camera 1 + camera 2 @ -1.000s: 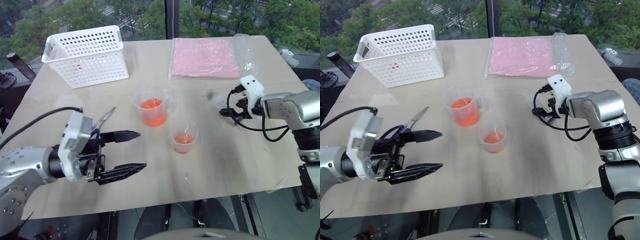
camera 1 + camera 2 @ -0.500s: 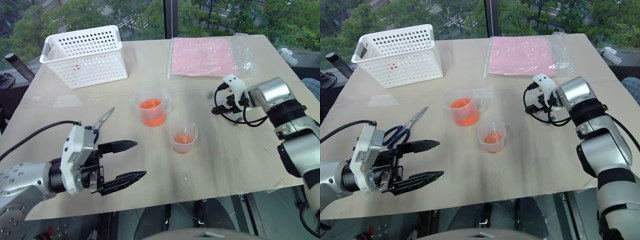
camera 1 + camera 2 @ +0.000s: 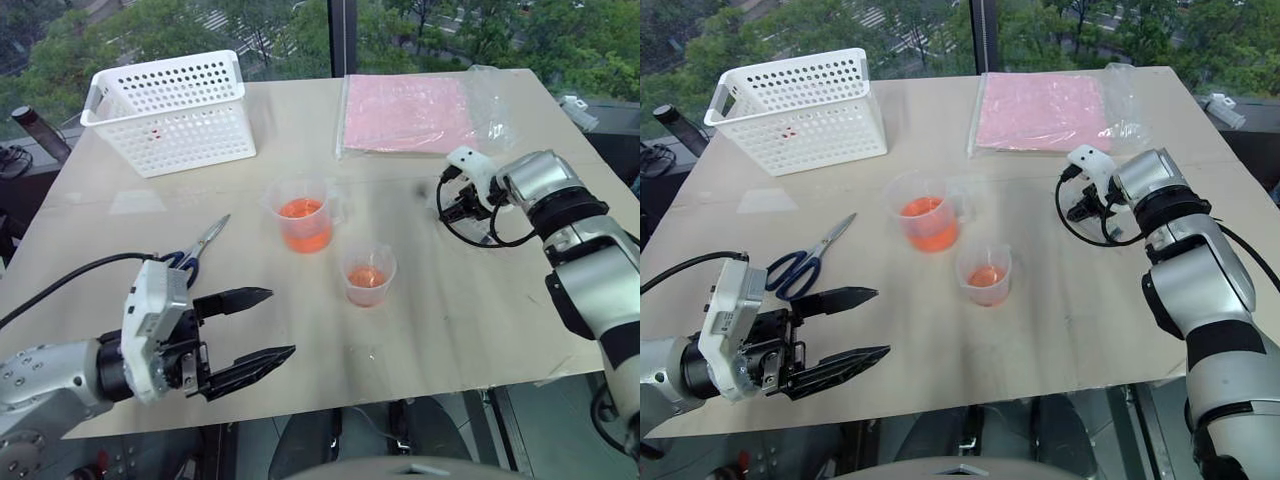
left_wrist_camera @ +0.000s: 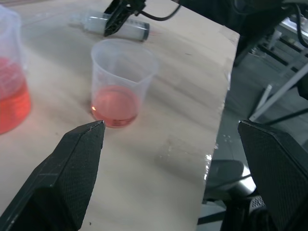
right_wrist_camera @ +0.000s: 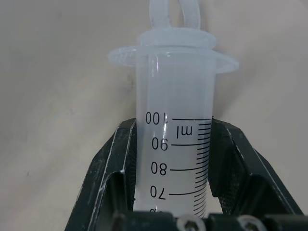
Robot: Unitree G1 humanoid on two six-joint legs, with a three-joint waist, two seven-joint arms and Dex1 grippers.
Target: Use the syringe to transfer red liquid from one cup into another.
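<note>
**Right gripper clamped on the syringe at the table's right side**

Pinching the syringe (image 5: 175, 144) between its two black fingers (image 5: 115, 178), the right gripper (image 5: 174, 163) has its pads pressed against the clear barrel on either side, at the end with the high scale marks just below the finger flange; the syringe lies on the table (image 3: 480, 300). In the head views this gripper (image 3: 462, 205) sits at about 3 o'clock from the table's middle, just below a clear bag holding a pink sheet (image 3: 410, 112).

The larger handled measuring cup (image 3: 303, 212) stands upright near the centre, holding red liquid (image 3: 303, 225). The small handleless cup (image 3: 368, 274) stands just beside it at about 5 o'clock, apart from it, with a shallow layer of the same liquid in the bottom.

The left gripper (image 3: 262, 328) hangs at about 7 o'clock near the front edge, its fingers spread wide and gripping nothing, pointing toward the small cup. Blue-handled scissors (image 3: 810, 257) lie flat just beyond it. A white perforated basket (image 3: 172, 110) stands at 11 o'clock, well apart from the cups.
</note>
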